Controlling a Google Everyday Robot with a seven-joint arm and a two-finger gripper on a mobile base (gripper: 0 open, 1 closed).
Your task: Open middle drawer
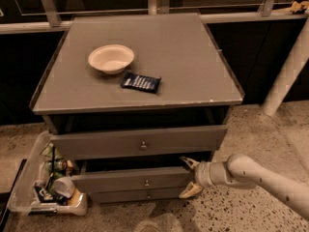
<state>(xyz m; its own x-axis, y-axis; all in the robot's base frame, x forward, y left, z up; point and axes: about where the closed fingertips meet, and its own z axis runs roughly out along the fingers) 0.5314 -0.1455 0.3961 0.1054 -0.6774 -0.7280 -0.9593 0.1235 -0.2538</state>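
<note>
The grey flat-fronted middle drawer with a small round metal knob (pixel 120 180) is second in the grey cabinet (pixel 183 71), under the taller grey top drawer (pixel 101 144), which sticks out. The robot's white two-finger gripper (pixel 190 178) is at the middle drawer's right end, low near the floor. Its pale fingers (pixel 189 163) are spread apart, one above the drawer front and one below, and they squeeze nothing. The drawer looks only a little way out. To do this well, I think the gripper should catch the front edge and pull straight back, slowly and level. A pull from one end could twist the drawer and make it stick.
</note>
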